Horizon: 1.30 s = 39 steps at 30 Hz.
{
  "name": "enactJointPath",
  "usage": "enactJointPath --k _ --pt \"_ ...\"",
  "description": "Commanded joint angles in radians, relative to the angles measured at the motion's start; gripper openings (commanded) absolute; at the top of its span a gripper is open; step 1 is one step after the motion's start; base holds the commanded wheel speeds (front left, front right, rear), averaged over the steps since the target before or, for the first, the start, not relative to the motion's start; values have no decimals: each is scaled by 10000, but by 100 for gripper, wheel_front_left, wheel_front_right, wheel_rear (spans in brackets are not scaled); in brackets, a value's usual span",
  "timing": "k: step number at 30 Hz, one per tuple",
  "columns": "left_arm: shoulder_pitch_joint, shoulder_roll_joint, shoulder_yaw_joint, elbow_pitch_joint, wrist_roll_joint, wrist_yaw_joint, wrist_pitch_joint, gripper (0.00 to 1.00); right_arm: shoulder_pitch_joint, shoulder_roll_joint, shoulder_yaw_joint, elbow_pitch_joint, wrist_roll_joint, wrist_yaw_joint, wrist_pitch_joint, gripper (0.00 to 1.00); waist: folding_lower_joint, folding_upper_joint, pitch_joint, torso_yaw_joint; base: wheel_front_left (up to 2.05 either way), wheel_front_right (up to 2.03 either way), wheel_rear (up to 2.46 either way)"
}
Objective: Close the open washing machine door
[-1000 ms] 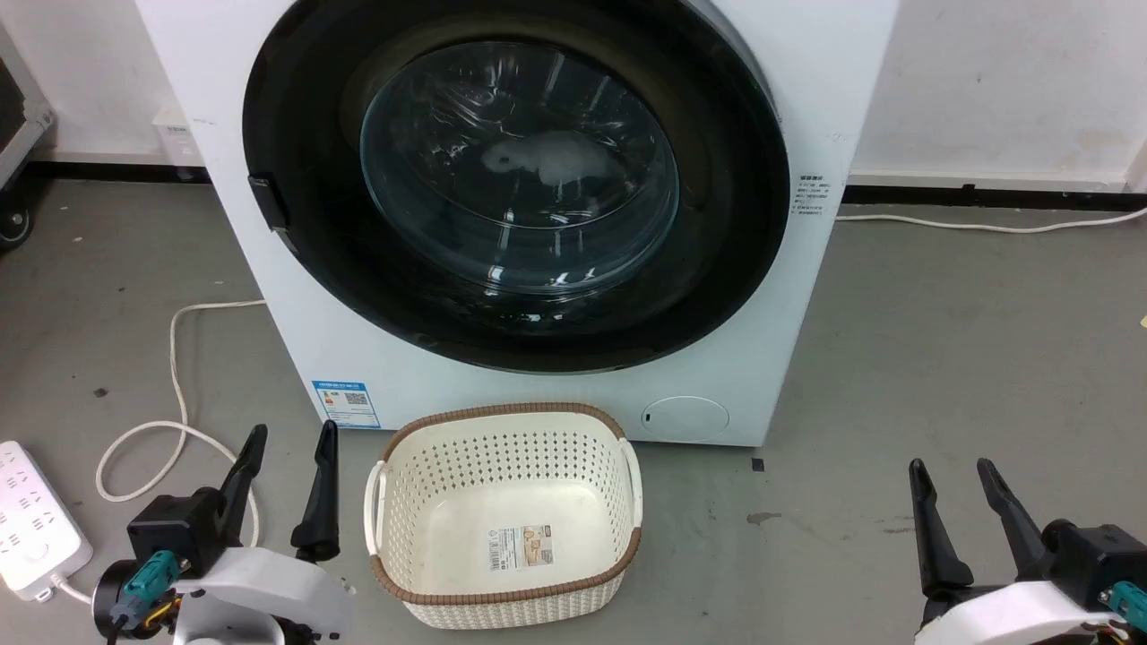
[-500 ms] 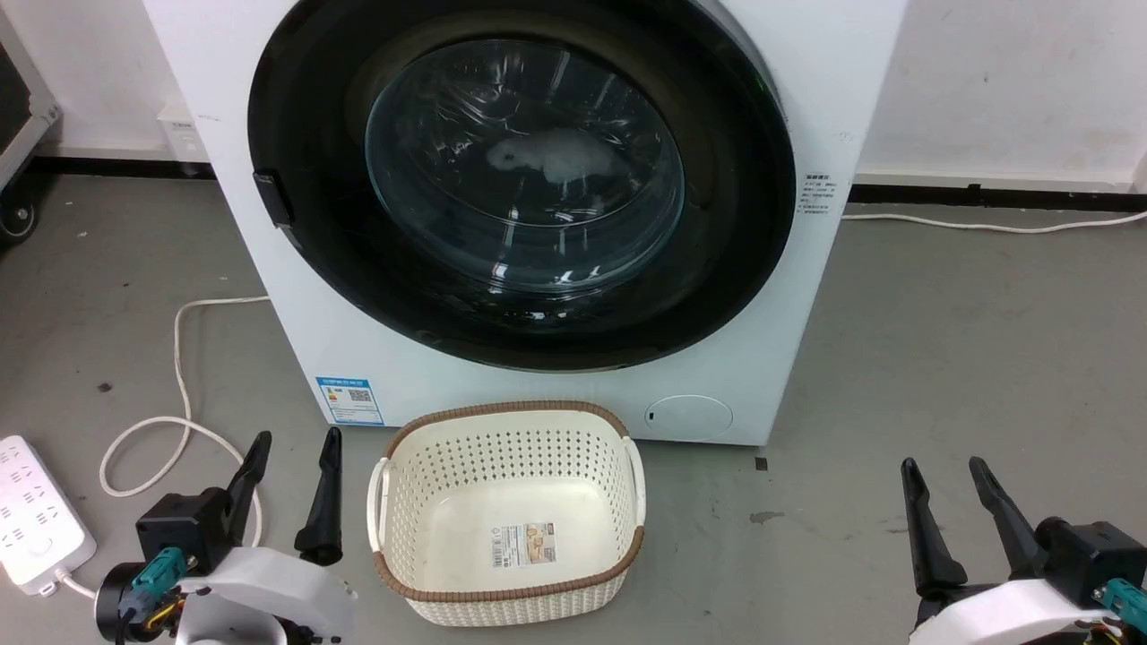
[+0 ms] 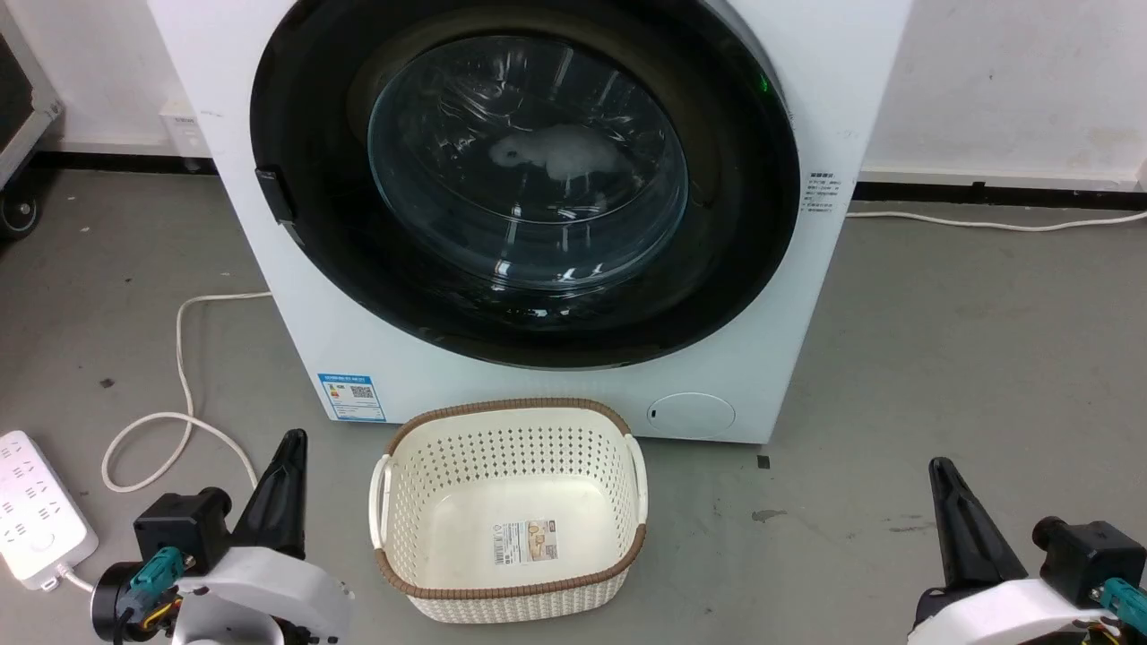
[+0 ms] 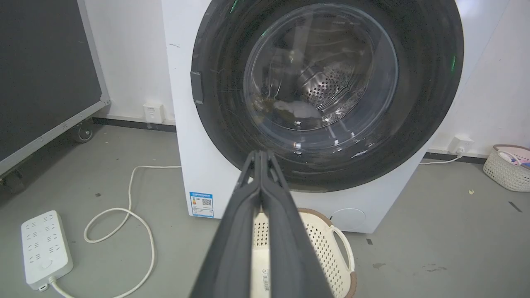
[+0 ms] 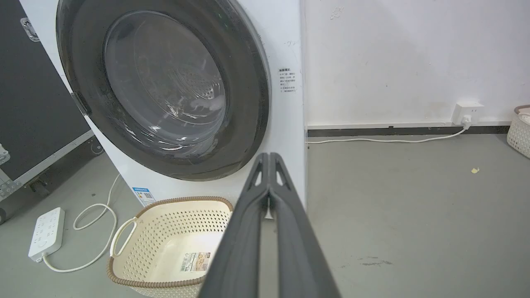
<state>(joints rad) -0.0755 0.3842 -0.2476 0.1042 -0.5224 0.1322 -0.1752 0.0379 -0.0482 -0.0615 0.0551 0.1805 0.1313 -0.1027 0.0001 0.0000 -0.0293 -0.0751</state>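
The washing machine door (image 3: 524, 179) is seen lying flat against the front of the washing machine (image 3: 269, 313), covering nearly its whole width. No gap is visible between its glossy black rim and the white panel in the head view or either wrist view. It is judged to be shut or very nearly so; whether the catch has engaged cannot be told.

The door is judged to be rigid and fairly heavy, given the thick bulging glass bowl at its centre. The rim would likely be slippery under the fingers. A flat push on the rim is judged safer than pressure on the glass. A small dark tab (image 3: 273, 193) sits at the rim's left edge and may be the handle or latch.

The left gripper (image 3: 293, 443) hangs low in front of the washing machine, to its left, with its fingers pressed together on nothing. The right gripper (image 3: 941, 470) hangs low to the machine's right, also pinched closed and empty. Neither touches the door.

A cream perforated basket (image 3: 511, 414) stands on the floor just in front of the machine. A white power strip (image 3: 36, 515) lies well to its left.

The top of the door is cut off in the head view. The hinge is hidden. A pale shape (image 3: 556, 157) behind the glass cannot be identified.
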Motion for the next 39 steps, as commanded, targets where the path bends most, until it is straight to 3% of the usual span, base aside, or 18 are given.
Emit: enactJointPath --k 1,39 --pt "19 -82 60 -25 133 -28 45 0 -10 -1 18 -14 -45 0 26 0 0 0 4 13 0 0 0" --pt "243 -1070 793 -333 1677 -421 563 0 -122 -6 199 -177 -579 -2 330 0 0 0 92 237 0 0 0"
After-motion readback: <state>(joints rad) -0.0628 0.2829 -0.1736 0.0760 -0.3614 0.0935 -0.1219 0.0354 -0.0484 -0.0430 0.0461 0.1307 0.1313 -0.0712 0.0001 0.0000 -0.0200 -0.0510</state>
